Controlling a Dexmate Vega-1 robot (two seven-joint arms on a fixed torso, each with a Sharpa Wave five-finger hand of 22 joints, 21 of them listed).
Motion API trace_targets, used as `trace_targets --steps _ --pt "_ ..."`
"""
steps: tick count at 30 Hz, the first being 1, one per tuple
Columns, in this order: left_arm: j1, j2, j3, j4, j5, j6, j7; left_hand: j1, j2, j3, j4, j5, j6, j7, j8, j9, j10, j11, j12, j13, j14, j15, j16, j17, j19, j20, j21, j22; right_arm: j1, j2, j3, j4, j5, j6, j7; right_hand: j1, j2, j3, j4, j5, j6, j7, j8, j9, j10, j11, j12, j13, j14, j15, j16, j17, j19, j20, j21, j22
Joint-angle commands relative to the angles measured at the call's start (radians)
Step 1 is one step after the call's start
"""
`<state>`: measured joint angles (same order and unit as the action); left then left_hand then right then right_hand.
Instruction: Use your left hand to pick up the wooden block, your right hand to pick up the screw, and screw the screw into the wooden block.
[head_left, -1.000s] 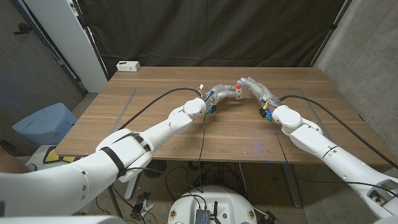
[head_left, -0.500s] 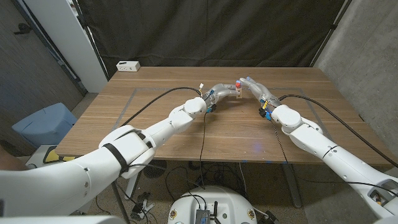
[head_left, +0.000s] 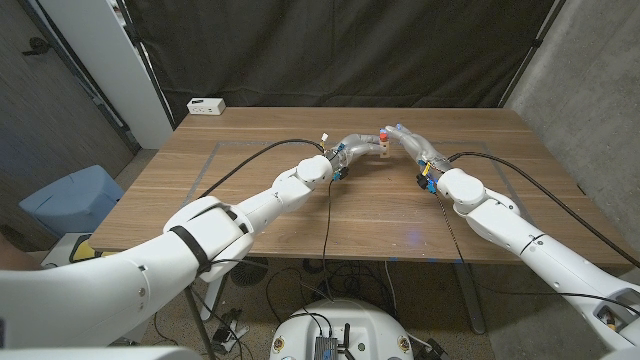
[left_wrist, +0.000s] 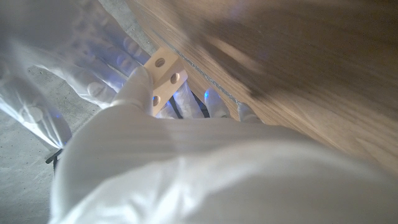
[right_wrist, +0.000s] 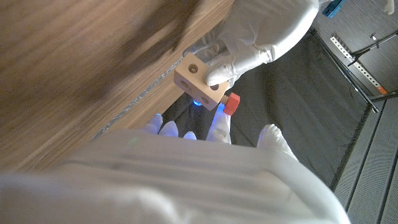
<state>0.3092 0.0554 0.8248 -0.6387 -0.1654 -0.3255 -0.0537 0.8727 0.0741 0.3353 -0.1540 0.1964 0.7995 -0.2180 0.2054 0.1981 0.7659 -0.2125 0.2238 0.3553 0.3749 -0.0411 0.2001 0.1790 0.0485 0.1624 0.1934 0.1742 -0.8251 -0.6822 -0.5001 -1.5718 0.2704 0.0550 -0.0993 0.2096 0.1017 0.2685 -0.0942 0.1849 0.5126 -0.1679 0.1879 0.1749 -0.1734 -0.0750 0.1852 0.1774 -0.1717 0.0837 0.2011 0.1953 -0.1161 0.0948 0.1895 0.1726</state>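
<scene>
Two robot hands meet above the far middle of the surface (head_left: 300, 215), nearer its far edge than its near edge. The left robot hand (head_left: 352, 146) holds the wooden block (head_left: 384, 149) pinched between thumb and fingers, clear of the surface. The block shows round holes on its visible faces. The screw (head_left: 383, 133), red-headed, sits at the block's top and appears already started in one hole; how deep the thread sits cannot be told.

Step in hand, as judged: driving the screw into the block.
1. Keep the left robot hand's pinch firm and the block motionless, so the hole axis does not drift.
2. Keep the screw in line with the hole; a tilted screw is likely to bind or slip out.
3. Turn the red head in short strokes, regripping between strokes, with light pressure toward the block.
4. Avoid pushing sideways, which could twist the block out of the pinch.

The right robot hand (head_left: 408, 138) has its fingers open near the screw head, fingertips (right_wrist: 217, 118) just beside it. Whether they touch the head cannot be told.

A white box (head_left: 206, 105) lies at the far left corner, well apart.
</scene>
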Motion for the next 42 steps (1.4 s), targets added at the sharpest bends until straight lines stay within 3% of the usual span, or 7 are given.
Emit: trace_targets --steps 1,42 --pt "0.003 0.001 0.0 -0.004 -0.002 0.001 0.001 0.0 0.004 0.004 0.0 0.006 0.058 0.005 0.005 0.002 0.009 -0.002 0.001 0.003 0.005 -0.049 0.001 0.002 0.003 0.001 0.005 0.005 -0.019 -0.011 0.01 -0.021 -0.001 -0.007 -0.014 -0.001 0.007 0.006 -0.006 0.001 0.012 -0.003 0.002 0.003 -0.07 -0.008 0.005 0.002 -0.168 -0.006 0.001 0.0 -0.004 -0.002 0.004 0.001" --pt "0.042 0.033 -0.007 -0.093 -0.006 0.043 0.012 -0.001 0.004 0.002 0.001 0.006 0.055 0.006 0.002 0.002 0.01 -0.003 -0.003 0.006 0.006 -0.049 0.002 0.002 0.005 0.003 0.005 0.005 -0.101 -0.051 0.04 -0.121 -0.018 -0.034 -0.071 0.0 0.009 0.011 -0.012 0.0 0.033 -0.001 0.004 0.003 -0.054 -0.012 0.009 0.002 -0.155 -0.008 0.004 -0.002 0.005 0.001 0.006 0.0"
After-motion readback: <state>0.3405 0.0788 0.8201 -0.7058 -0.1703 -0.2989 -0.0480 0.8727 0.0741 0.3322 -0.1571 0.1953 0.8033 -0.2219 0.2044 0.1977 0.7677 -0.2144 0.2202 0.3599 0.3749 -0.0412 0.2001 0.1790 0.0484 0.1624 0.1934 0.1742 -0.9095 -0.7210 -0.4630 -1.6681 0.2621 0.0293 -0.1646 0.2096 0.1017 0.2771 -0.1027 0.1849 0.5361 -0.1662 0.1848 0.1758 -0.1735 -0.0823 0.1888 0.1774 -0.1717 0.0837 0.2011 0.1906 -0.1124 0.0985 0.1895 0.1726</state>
